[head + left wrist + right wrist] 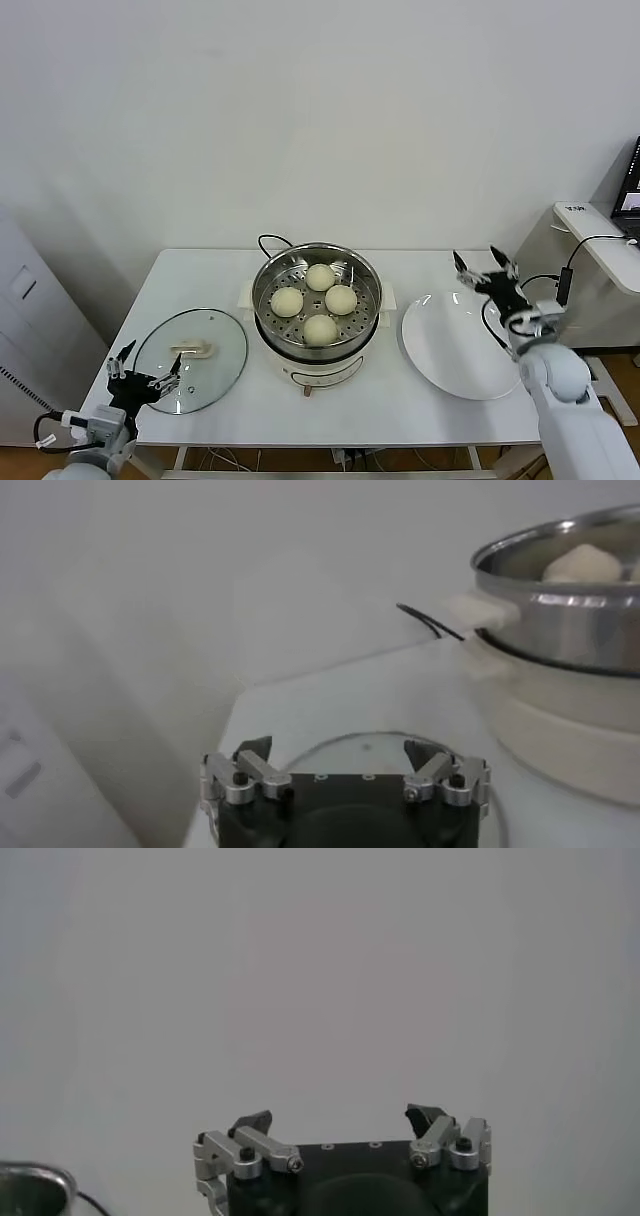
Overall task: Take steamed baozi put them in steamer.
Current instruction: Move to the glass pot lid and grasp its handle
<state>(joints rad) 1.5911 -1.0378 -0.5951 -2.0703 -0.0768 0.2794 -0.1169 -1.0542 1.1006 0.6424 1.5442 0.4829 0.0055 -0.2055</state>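
**A:** Nearest us, low at the near-left corner, the left hand [146, 374] hangs over the near edge of the glass lid [190, 360], fingers spread wide and holding nothing.

**B:** And that lid lies flat on the tabletop [200, 280], cream handle up, just left of the pot.

**A:** Moving to the middle: the steamer [317, 292] sits on its white base, and all four steamed baozi [320, 277] are already inside on the perforated floor, clustered close together.

**B:** So the loading looks finished to me. The white plate [455, 345] to the right of the steamer has no bun on it.

**A:** Agreed. And on the far right, the right hand [484, 266] hovers above the plate's far edge, pointing toward the wall, jaws wide apart, nothing between them.

**B:** What's the next move, then?

**A:** My read: no bun is left to fetch, so both arms can simply draw clear. If anything follows, it would be the lid, which the left hand is best placed to take by its handle.
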